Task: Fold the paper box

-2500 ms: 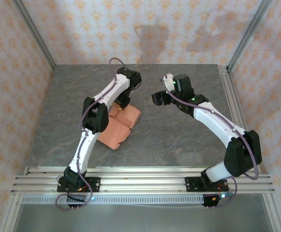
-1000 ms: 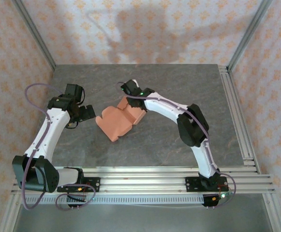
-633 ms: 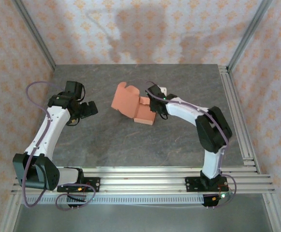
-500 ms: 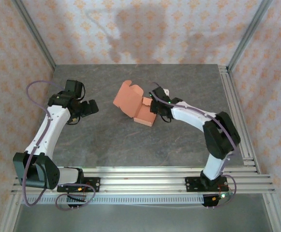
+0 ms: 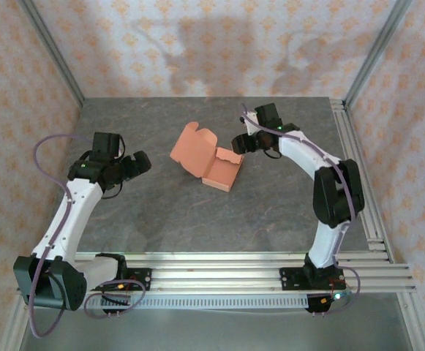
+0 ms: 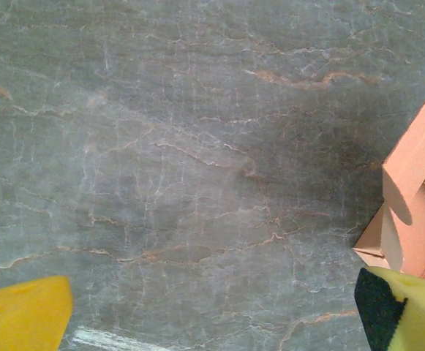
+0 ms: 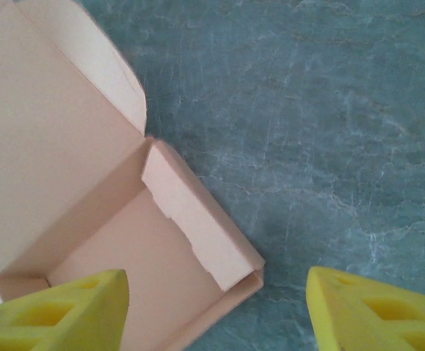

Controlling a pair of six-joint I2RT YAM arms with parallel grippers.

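Observation:
The paper box [image 5: 206, 157] lies on the grey stone table [image 5: 161, 212] as a salmon-orange half-formed tray with its lid flap raised toward the back left. My right gripper [image 5: 241, 142] hovers at the box's right end, open. In the right wrist view, the right gripper [image 7: 216, 314] straddles the box's [image 7: 88, 183] corner wall, one yellow fingertip [image 7: 58, 311] over the tray floor and the other over bare table, gripping nothing. My left gripper [image 5: 135, 164] stands open well left of the box. In the left wrist view, the left gripper [image 6: 212, 322] frames bare stone, and the box [image 6: 417, 212] shows at the right edge.
Aluminium rails [image 5: 219, 263] run along the near edge and another rail [image 5: 351, 161] along the right side. Patterned walls [image 5: 219, 51] close in the back and both sides. Open stone surface lies in front of the box.
The right gripper carried the box rightward and turned it, then let go, opened and pulled back to the box's right end. The left arm rose and moved away to the left, opening wide.

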